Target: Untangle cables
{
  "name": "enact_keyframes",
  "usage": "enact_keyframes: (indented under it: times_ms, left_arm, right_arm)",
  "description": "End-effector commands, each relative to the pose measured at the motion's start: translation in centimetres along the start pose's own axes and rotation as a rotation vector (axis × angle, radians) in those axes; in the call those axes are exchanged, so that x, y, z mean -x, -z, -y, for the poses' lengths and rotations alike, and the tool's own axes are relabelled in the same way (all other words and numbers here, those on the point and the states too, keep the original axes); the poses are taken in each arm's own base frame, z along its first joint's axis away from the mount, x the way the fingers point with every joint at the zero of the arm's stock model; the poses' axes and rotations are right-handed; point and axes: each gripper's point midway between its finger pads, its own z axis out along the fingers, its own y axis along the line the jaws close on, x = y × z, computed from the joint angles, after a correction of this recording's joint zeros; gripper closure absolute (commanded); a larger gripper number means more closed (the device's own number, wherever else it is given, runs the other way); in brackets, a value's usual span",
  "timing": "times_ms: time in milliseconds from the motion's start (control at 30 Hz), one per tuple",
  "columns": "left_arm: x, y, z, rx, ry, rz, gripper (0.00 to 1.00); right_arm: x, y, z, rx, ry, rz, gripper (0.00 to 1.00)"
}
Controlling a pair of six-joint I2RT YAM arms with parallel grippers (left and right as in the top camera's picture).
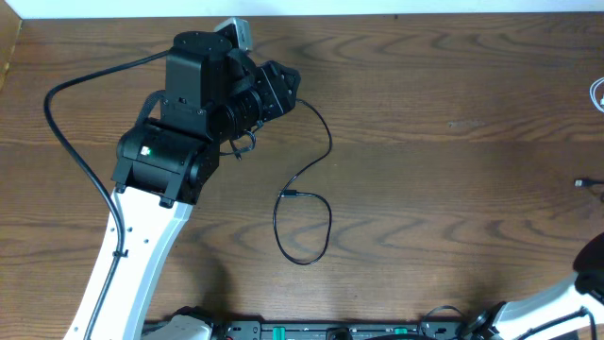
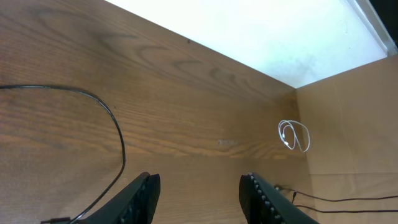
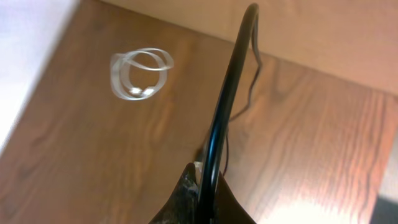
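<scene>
The left gripper (image 2: 199, 179) hovers toward 10 o'clock high above the wooden table (image 1: 453, 217), its fingers (image 2: 144, 190) apart with only bare wood between them. A thin black cable (image 1: 330, 142) emerges from beneath that gripper toward 3 o'clock and bends back to a small plug (image 1: 290, 194) near the table's middle. From there it closes into a loose loop toward 6 o'clock. In the left wrist view this cable curves past the outside of the 9 o'clock finger, not between the two.

A small white cable (image 2: 292, 135) lies coiled on its own at the far 3 o'clock edge, apart from the black ones.

The right gripper (image 3: 202, 190) has its fingers pressed together on a second black cable (image 3: 224, 112). That cable rises from the tips toward 12 o'clock in the right wrist view, with the white coil at 10 o'clock of it.
</scene>
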Motion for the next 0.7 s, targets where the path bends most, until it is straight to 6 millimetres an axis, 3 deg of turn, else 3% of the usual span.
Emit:
enact_keyframes:
  times_ms: [0, 200, 267, 333, 367, 433, 467, 667]
  left_arm:
    - [0.2, 0.1, -0.2, 0.012, -0.013, 0.011, 0.54]
    - [0.2, 0.1, -0.2, 0.011, -0.013, 0.010, 0.53]
    - [0.2, 0.1, -0.2, 0.011, -0.013, 0.011, 0.53]
    - [0.2, 0.1, -0.2, 0.012, -0.013, 0.011, 0.54]
    - [0.2, 0.1, -0.2, 0.012, -0.013, 0.011, 0.53]
    - [0.2, 0.1, -0.2, 0.011, -0.013, 0.011, 0.53]
    - [0.2, 0.1, -0.2, 0.011, -0.013, 0.011, 0.53]
    - [0.2, 0.1, -0.2, 0.011, -0.013, 0.011, 0.53]
  right_arm:
    - [0.1, -4.4, 2.4, -0.105, -0.098, -0.061, 0.99]
    - [-2.1, -12.1, 3.6, -0.155, -0.143, -0.229, 0.98]
    - [-3.5, -14.2, 3.1, -0.119, -0.127, -0.309, 0.79]
    - [-4.9, -15.9, 2.8, -0.101, -0.101, -0.381, 0.69]
    - [-5.5, -16.6, 2.8, -0.098, -0.088, -0.410, 0.58]
    - [-6.5, -17.8, 2.7, -0.099, -0.082, -0.453, 0.12]
    - [-7.0, -18.1, 2.4, -0.084, -0.084, -0.475, 0.03]
    - [-8.2, -17.5, -0.9, 0.111, -0.027, -0.551, 0.01]
